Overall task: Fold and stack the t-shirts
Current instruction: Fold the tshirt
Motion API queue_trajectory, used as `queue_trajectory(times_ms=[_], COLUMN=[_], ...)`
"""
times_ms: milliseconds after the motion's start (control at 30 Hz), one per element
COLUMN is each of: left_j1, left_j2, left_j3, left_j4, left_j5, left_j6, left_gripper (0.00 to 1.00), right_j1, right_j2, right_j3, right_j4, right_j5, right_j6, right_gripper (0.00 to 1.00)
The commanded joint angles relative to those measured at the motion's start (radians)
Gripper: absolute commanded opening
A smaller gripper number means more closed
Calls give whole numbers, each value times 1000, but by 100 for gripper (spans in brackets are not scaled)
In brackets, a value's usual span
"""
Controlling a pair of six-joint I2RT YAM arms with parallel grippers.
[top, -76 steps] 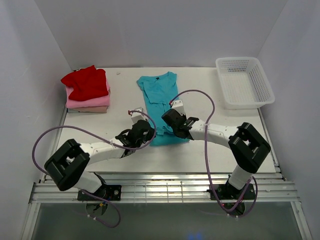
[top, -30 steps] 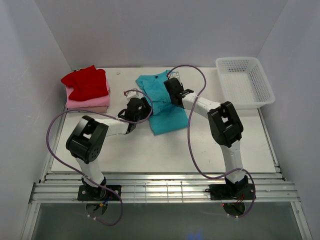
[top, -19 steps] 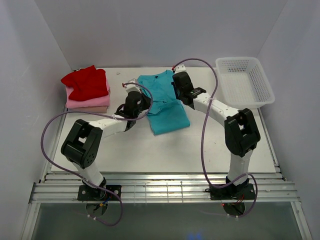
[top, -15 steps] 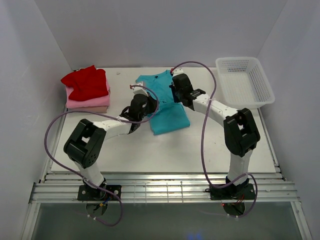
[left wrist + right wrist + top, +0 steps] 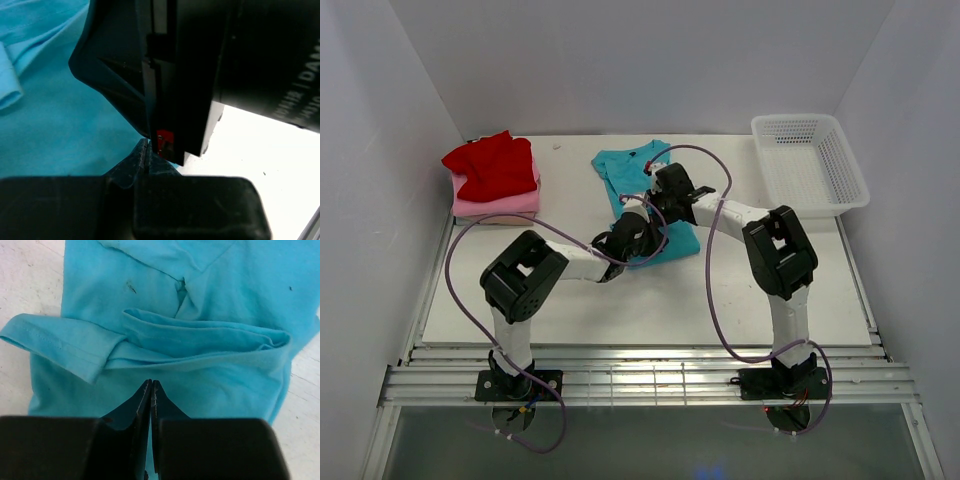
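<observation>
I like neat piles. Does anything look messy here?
Yes. The red shirt at the far left is crumpled, unlike the flat pink shirt beneath. On the teal shirt, one sleeve pokes out sideways.

Teal t-shirt (image 5: 625, 172), short-sleeved, lies flat just toward 12 o'clock of the centre of the desk (image 5: 650, 300), neckline at its 12 o'clock end, with one sleeve and a band of cloth folded across the body. A folded red t-shirt (image 5: 492, 165) rests on a folded pink t-shirt (image 5: 505, 205), stacked at 10 o'clock.

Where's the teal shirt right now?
Top view: the teal shirt lies mid-table toward the back, between the folded stack at left and the white basket at right.
</observation>
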Motion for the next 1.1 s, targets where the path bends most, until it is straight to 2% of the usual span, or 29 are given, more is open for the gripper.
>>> queue_trajectory(times_ms=[0, 300, 800, 900, 967, 1067], left_j1=[7, 5, -67, -93, -105, -124], left_j2=[0, 2, -136, -169, -212, -288], left_j3=[-16, -116, -472, -503, -515, -529], left_j4=[36, 76, 173, 176, 173, 150], left_j5=[1, 20, -8, -19, -25, -29], left_j6=[-12, -56, -164, -164, -150, -124], left_gripper=[0, 0, 0, 0, 0, 0], right_j1=[3, 4, 4, 6, 7, 30], right_j2=[31, 126, 152, 91, 30, -161], right_j3=[58, 151, 268, 237, 144, -26], right_j4=[6, -11, -2, -7, 7, 12], right_j5=[-75, -127, 26, 57, 105, 207], right_j6=[15, 30, 16, 16, 19, 25], right_gripper=[8, 8, 8, 8, 8, 10])
